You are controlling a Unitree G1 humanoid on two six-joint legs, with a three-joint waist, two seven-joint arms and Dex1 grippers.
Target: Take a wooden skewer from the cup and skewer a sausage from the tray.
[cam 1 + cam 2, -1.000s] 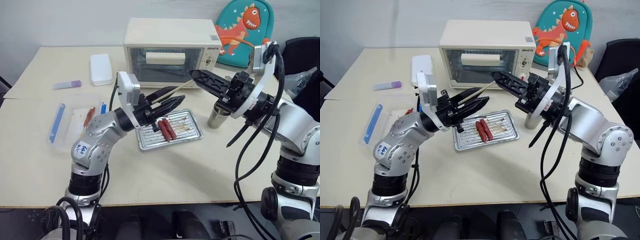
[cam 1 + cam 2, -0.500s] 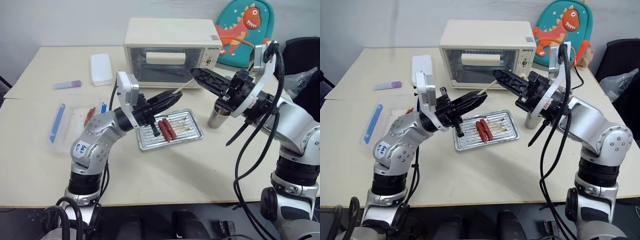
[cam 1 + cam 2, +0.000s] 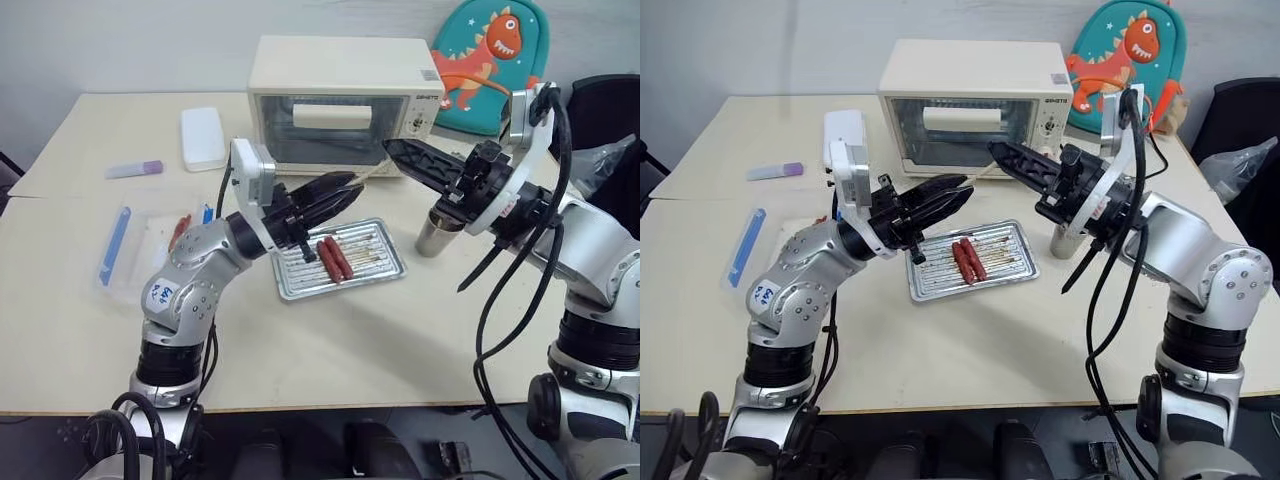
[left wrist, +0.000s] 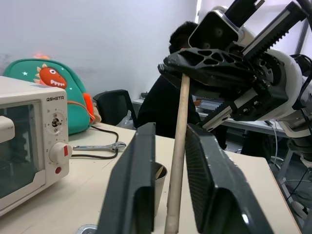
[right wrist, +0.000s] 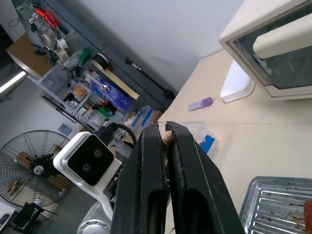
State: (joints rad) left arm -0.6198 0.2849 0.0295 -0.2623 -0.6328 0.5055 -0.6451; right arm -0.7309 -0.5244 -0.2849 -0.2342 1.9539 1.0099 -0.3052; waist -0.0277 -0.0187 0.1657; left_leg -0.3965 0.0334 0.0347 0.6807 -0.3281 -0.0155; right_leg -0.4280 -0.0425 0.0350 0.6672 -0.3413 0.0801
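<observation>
Left eye view: beige table (image 3: 90, 300) w/ toaster oven (image 3: 345, 100), backpack (image 3: 490, 60) behind.

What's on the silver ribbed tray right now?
Two reddish-brown sausages lie side by side on the shallow silver ribbed metal tray. Its far-left corner sits behind the left gripper, so that part is covered.

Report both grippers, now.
Left gripper: open around the skewer, no clear clamp.
Right gripper: shut on the skewer's end.
</observation>
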